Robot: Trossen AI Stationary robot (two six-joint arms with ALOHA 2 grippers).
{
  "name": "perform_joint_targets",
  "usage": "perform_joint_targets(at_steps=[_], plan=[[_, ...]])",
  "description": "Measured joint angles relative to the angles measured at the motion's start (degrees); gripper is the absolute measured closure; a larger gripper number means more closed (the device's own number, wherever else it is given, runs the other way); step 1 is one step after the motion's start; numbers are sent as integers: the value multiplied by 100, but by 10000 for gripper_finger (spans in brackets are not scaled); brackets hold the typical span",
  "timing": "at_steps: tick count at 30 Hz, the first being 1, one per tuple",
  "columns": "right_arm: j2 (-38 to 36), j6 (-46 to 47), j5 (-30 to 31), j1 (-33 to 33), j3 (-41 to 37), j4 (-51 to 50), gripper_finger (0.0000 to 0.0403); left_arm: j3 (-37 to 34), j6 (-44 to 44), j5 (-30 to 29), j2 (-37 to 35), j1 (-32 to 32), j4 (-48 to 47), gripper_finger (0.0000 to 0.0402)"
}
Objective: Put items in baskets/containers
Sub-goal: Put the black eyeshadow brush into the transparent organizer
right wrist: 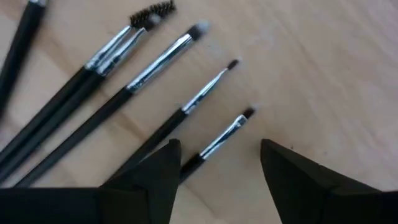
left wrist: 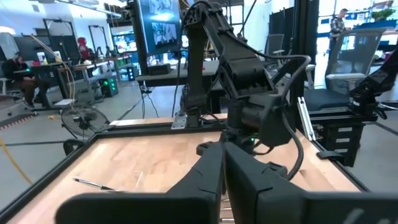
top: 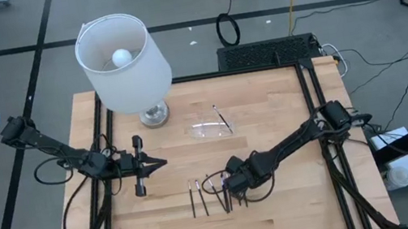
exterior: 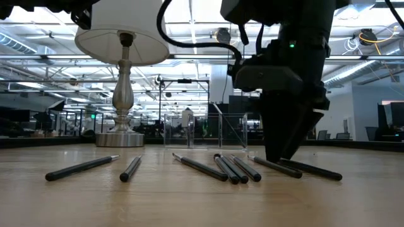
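Note:
Several thin black brushes (top: pixel 210 196) with metal ferrules lie side by side on the wooden table near its front edge; they also show in the low view (exterior: pixel 221 168). My right gripper (right wrist: pixel 221 149) hangs open over their right end, pointing down. The rightmost small brush (right wrist: pixel 225 138) lies between its fingers, close to one of them. A clear shallow tray (top: pixel 210 129) sits mid-table with one brush (top: pixel 222 117) resting in it. My left gripper (top: pixel 161 164) is shut and level at the table's left, holding nothing.
A lamp with a white shade (top: pixel 123 60) stands on its metal foot (top: pixel 155 116) at the far left of the table, close to the tray. Bare wood lies between the brushes and the tray and to the right of my right gripper.

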Motion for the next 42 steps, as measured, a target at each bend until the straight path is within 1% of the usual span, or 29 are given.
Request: perform_joint_targets(at_steps=[5,8,12,16,17,18,23,25,28,31,34,37,39,42], plan=[[77,-199,16,7,8,-70,214,-2,-56,2,-1,0,-36,397],[83,-425,25,4,3,-76,238,-2,-84,2,0,0,-57,397],[91,-623,40,-19,-6,-84,293,-2,-96,4,0,-9,-85,377],[97,-808,179,-46,-14,-140,371,-2,-96,4,0,-9,-84,359],[85,-898,233,-52,-18,-146,386,-2,-96,4,0,-9,-84,356],[73,-986,270,-52,-19,-139,393,-2,-98,4,0,-9,-83,355],[28,-1182,403,-54,-21,-71,397,-2,-96,7,0,-9,-83,353],[-71,-1337,560,-50,-39,7,399,-2,-96,8,0,-8,-83,353],[-365,-1491,1025,-23,-54,113,400,-2,-96,11,0,-7,-76,353],[-865,-1890,1545,58,-34,311,401,-2,-96,13,0,-4,-50,353],[-1297,-2399,1999,163,-32,716,401,-2,-96,13,0,-4,-45,353],[-1746,-3299,2273,188,-32,1344,402,-2,-89,11,0,-4,-39,353],[-2013,-4015,2402,153,-147,2014,402,-2,12,13,-1,-4,-52,353],[-2315,-5164,2138,-104,-657,3446,402,-2,259,13,0,-4,-357,353]])
